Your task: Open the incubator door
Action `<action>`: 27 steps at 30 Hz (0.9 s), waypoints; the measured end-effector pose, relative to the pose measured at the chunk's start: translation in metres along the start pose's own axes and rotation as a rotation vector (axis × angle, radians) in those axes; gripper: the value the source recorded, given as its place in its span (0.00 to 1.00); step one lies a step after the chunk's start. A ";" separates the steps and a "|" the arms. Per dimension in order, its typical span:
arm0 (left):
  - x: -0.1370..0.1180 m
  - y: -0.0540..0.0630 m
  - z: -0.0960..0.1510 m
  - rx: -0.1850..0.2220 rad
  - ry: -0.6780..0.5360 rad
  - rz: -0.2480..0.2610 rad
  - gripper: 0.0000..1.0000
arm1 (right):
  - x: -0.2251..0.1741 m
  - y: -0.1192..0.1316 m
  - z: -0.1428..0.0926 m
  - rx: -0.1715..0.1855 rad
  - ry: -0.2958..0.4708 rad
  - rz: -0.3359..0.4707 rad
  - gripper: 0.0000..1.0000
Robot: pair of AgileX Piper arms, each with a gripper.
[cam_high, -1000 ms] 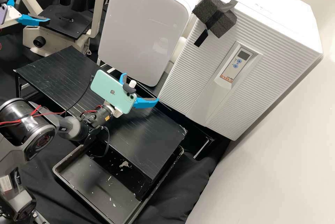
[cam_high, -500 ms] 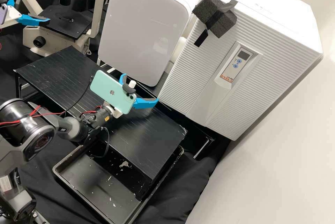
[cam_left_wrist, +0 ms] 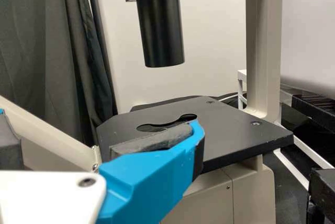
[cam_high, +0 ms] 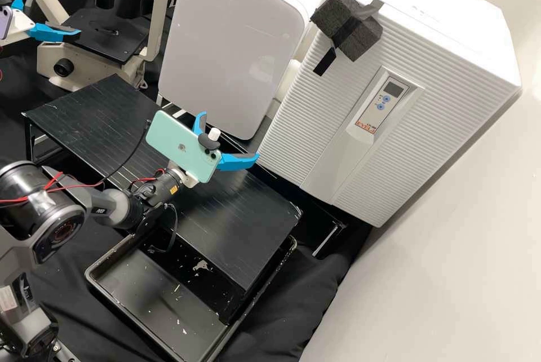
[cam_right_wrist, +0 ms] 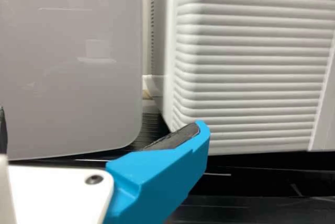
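The white incubator with a ribbed front and a small display stands at the right in the high view, its door shut. Dark foam is strapped at the door's upper corner. My right gripper, under a mint phone, is open and empty before the incubator's lower left corner. In the right wrist view, one finger of the right gripper overlaps the ribbed door; contact cannot be told. By the microscope, my left gripper stands open; the left wrist view shows the left gripper before the stage.
A second white cabinet with a smooth grey front stands left of the incubator. The microscope is at the back left. A black platform lies below the right gripper, with a dark tray in front.
My right gripper has shifted slightly up and toward the incubator in the high view, its fingers still open. The left gripper and the incubator door have not moved.
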 end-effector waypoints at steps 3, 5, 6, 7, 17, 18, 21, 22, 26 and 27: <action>0.000 0.000 0.000 0.000 0.000 0.000 1.00 | -0.004 0.015 0.003 0.002 -0.013 0.048 1.00; 0.000 0.000 0.000 0.000 0.000 0.000 1.00 | -0.007 0.026 0.005 0.020 -0.020 0.087 1.00; 0.000 0.000 0.000 0.000 0.000 0.000 1.00 | -0.009 0.033 0.006 0.034 -0.022 0.111 1.00; 0.000 0.000 0.000 0.000 0.000 0.000 1.00 | -0.011 0.040 0.007 0.046 -0.026 0.134 1.00; 0.000 0.000 0.000 0.000 0.000 0.000 1.00 | -0.004 0.089 -0.008 0.078 0.030 0.283 1.00; 0.000 0.000 0.000 0.000 0.000 0.000 1.00 | -0.003 0.091 -0.010 0.077 0.034 0.286 1.00; 0.000 0.000 0.000 0.000 0.000 0.000 1.00 | 0.004 0.100 -0.017 0.074 0.039 0.293 1.00; 0.000 0.000 0.000 0.000 0.000 0.000 1.00 | 0.006 0.102 -0.019 0.078 0.036 0.292 1.00; 0.000 0.000 0.000 0.000 0.000 0.000 1.00 | 0.013 0.107 -0.027 0.104 0.028 0.293 1.00; 0.000 0.000 0.000 0.000 0.000 0.000 1.00 | 0.015 0.108 -0.029 0.106 0.029 0.295 1.00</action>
